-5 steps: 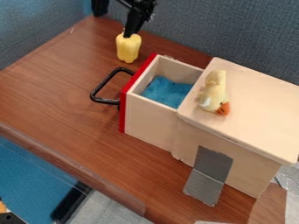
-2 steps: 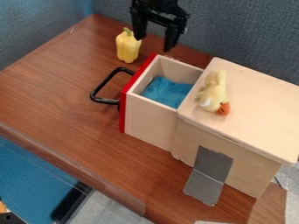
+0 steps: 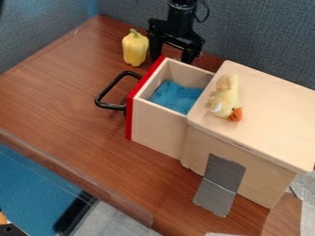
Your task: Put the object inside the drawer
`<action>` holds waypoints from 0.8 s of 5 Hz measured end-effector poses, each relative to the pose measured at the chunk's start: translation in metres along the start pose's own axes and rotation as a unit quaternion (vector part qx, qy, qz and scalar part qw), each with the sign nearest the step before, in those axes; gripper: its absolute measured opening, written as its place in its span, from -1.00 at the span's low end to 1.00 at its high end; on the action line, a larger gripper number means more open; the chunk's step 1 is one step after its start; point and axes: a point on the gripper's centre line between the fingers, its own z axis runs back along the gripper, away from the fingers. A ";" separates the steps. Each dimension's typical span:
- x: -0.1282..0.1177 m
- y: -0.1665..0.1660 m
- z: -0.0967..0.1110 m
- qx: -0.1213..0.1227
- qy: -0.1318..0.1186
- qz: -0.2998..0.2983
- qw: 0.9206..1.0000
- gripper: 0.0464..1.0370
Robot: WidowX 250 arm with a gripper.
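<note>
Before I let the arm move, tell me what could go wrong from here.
The open gripper hangs close to the drawer, so it might catch the rim coming down. The yellow pepper stands upright near one finger; a sideways sweep could tip it. The toy duck lies near the cabinet top's edge and might fall if bumped.

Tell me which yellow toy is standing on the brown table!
The pepper with the green stem. It stands upright on the table, but the duck with the orange beak is on top of the wooden box.
</note>
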 end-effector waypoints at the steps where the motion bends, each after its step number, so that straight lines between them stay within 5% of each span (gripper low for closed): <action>1: 0.007 0.003 -0.018 0.013 0.004 0.020 1.000 0.93; 2: 0.007 0.004 -0.029 0.017 0.002 0.021 1.000 0.85; 4: -0.003 0.008 -0.032 0.030 0.027 0.019 0.999 -0.09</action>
